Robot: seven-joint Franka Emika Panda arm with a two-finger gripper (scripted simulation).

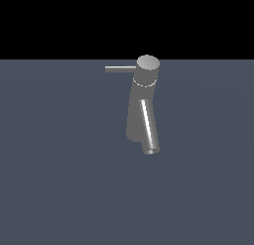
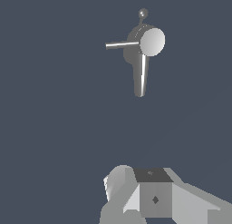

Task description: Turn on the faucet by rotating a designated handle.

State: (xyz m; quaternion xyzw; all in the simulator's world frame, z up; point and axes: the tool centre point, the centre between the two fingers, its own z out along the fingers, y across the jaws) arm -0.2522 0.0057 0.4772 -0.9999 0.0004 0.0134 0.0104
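The grey faucet (image 1: 141,110) stands upright, seemingly untouched, its thin handle (image 1: 120,68) jutting sideways from the cap.

Only the wrist view shows any of the arm: the claw (image 2: 154,196) appears as a pale grey block with a darker square face at its middle and angled housings to either side. Its fingertips are out of frame, so whether the jaws are apart or closed cannot be told. It holds nothing visible. The exterior view shows no part of the arm.
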